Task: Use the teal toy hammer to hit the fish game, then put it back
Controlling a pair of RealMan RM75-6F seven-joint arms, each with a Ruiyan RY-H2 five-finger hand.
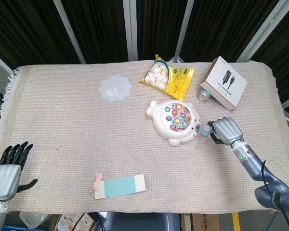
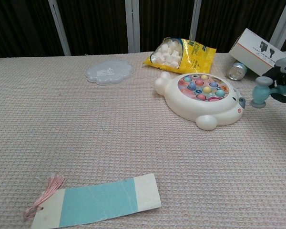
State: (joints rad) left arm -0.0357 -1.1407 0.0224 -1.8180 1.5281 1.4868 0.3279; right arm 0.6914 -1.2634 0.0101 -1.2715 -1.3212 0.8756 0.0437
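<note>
Right hand (image 1: 226, 130) grips the teal toy hammer (image 2: 261, 91), held just off the fish game (image 1: 175, 121) at its 3 o'clock; lower hammer flat onto table (image 1: 62, 125) w/o nudging game. Left hand (image 1: 7, 168) open, idle

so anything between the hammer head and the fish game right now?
Nothing: bare cloth separates the hammer head from the fish game, clearest in chest view.

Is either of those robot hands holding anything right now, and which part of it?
Yes. The right hand holds the teal toy hammer by its handle, the head sticking out toward the fish game. The left hand holds nothing.
</note>
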